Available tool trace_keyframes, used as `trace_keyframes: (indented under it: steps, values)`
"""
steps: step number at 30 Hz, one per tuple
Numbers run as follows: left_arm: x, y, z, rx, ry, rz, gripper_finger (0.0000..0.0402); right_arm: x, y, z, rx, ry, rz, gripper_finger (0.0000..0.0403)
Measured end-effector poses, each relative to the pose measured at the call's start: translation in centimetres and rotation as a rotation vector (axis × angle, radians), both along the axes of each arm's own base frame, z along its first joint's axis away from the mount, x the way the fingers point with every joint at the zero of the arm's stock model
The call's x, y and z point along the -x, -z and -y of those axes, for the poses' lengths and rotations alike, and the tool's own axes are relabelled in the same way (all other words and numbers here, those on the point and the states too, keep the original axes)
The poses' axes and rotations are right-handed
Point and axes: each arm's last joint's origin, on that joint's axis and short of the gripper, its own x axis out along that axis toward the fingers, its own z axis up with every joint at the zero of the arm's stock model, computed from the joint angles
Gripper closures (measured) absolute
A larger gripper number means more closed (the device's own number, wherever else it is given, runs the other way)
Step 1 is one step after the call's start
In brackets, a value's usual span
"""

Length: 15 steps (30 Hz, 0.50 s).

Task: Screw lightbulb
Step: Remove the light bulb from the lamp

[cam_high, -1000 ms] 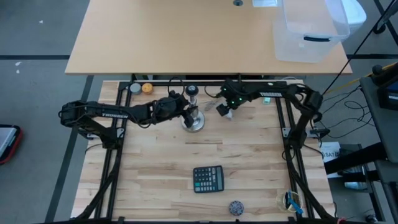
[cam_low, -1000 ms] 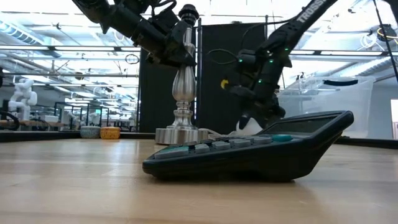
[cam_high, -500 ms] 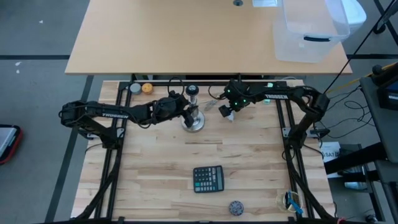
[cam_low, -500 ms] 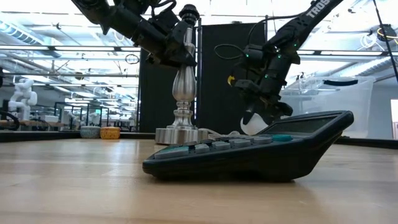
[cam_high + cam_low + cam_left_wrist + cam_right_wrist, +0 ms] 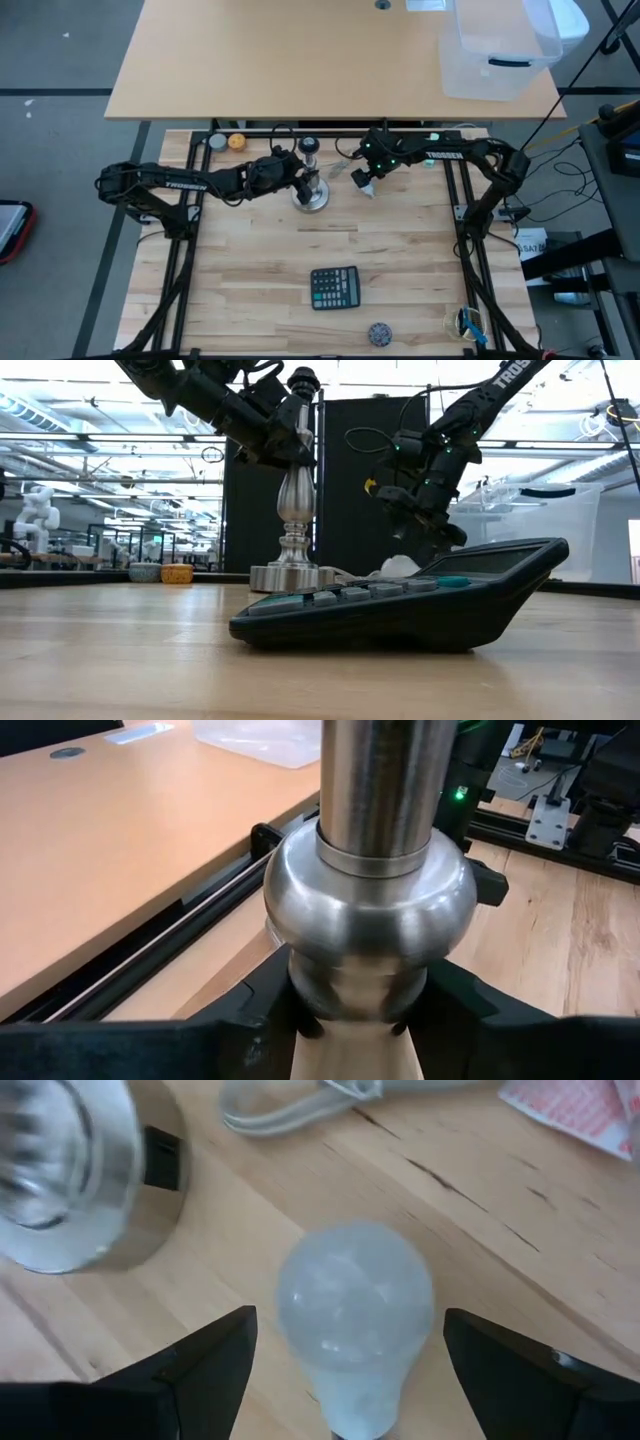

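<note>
Near edge of the high view: a small dark round object (image 5: 379, 332) at bottom centre, then the calculator (image 5: 335, 287) just above it, keys facing up; no lettering on it can be read. Mid-frame, the silver lamp stand (image 5: 311, 193) stands upright on the wooden table (image 5: 400, 250), dark socket on top. The left gripper (image 5: 350, 1020) is clamped around the stand's stem, a dark finger on either side below the bulge. White "TROSSEN" lettering runs along the left arm (image 5: 175, 184); the low view shows "TROS" on the right arm (image 5: 505, 375) at upper right. The right gripper (image 5: 345, 1345) hangs right of the stand with fingers spread wide, touching nothing. The lightbulb (image 5: 352, 1325) lies on the table between those fingers, clear of both, its long axis level with the tabletop, globe end pointing away from the gripper. Farther back, an orange short cylinder by the frame rail. At upper right, a clear plastic bin (image 5: 500, 45) on the tan table (image 5: 280, 60); contents not discernible.
</note>
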Motion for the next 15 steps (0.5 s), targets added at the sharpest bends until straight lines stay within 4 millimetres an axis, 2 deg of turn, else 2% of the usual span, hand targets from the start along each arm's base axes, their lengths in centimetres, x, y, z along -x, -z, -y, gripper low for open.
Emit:
trace_keyframes:
  steps: [3,6,15]
  values:
    - [-0.1,-0.3,0.2,-0.008,0.009,0.023,0.0241,-0.1,-0.8,0.0,0.008,-0.012,0.047,0.0088]
    - [0.2,-0.7,0.3,-0.001,0.013,0.043,0.0224,-0.2,-2.6,0.0,0.040,-0.024,0.106,0.0088]
    - [1.8,-3.6,0.7,-0.010,0.059,0.129,0.0199,0.6,-10.5,-0.4,0.244,-0.116,0.305,0.0087]
